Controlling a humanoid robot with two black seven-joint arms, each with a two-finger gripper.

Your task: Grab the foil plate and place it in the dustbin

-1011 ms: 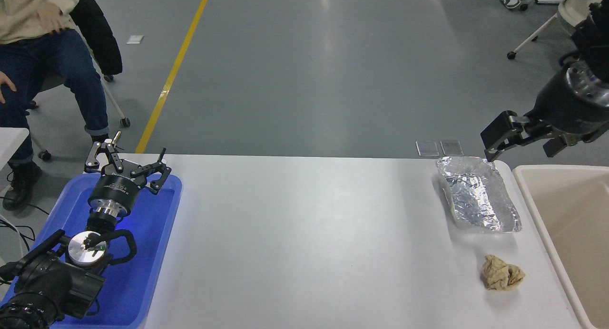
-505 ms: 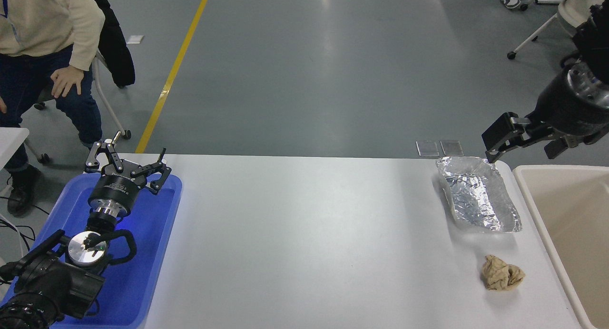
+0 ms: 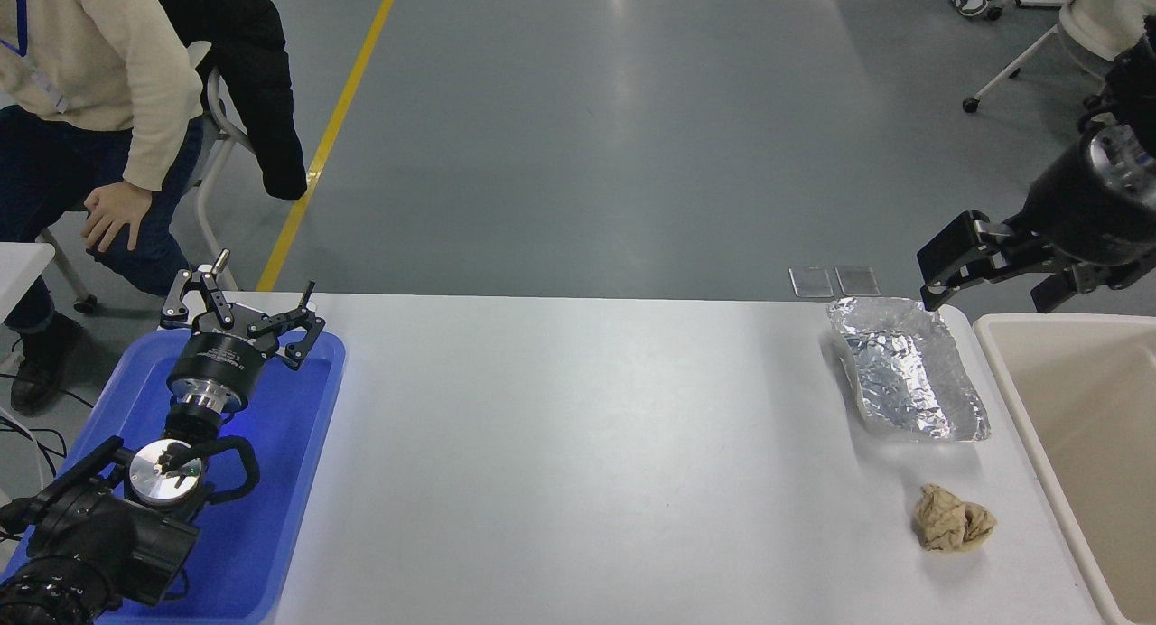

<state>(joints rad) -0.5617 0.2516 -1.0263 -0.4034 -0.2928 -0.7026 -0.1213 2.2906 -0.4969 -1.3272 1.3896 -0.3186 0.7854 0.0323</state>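
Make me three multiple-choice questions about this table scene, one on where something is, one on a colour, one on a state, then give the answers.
1. Where does the paper ball lie?
A. On the table, nearer the camera than the foil plate
B. Inside the dustbin
C. In the tray

2. What colour is the tray under the left gripper?
A. Red
B. Blue
C. Beige

3. What is the state of the foil plate?
A. Held in the air by the right gripper
B. Resting on the table, not gripped
C. Lying in the dustbin

Answers: 1 A, the ball sits on the white table below the plate in the picture. 2 B, the tray at lower left is bright blue. 3 B, the plate lies flat beside the dustbin, with the right gripper's fingers at its far corner but not closed on it.
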